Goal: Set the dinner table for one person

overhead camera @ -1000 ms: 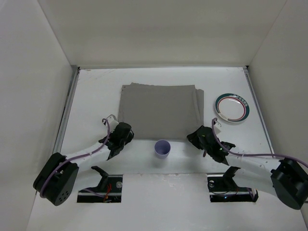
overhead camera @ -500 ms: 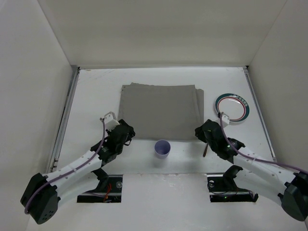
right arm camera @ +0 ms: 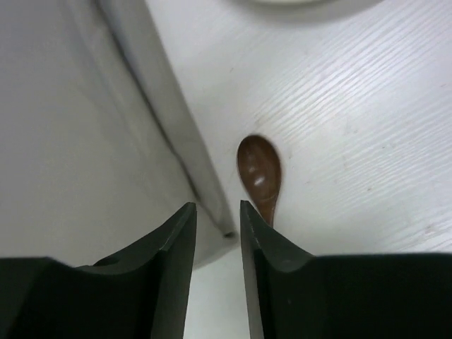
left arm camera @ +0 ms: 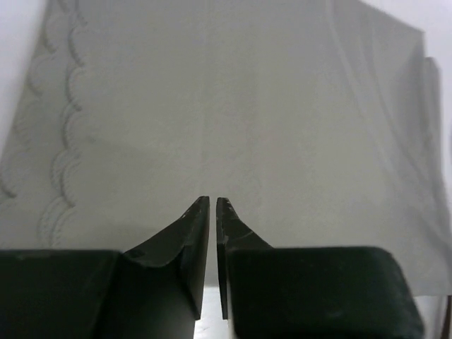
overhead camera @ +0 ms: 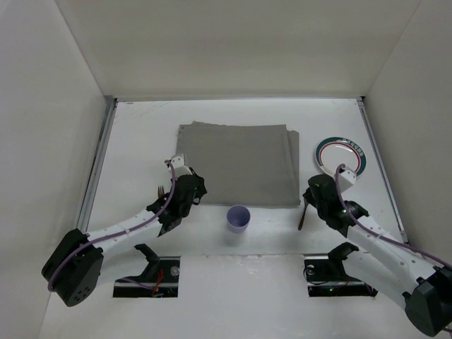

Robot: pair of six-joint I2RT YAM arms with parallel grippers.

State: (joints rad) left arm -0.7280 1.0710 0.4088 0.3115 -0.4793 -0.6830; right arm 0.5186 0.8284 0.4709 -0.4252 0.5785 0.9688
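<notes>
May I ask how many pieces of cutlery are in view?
2. A brown spoon lies just right of the grey mat, by its near right corner; what looks like a fork lies left of the mat, beside the left tool. More may be hidden.

Purple cup on dinner table

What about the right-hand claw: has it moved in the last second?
Yes. The right gripper has shifted right, away from the purple cup and toward the plate.
</notes>
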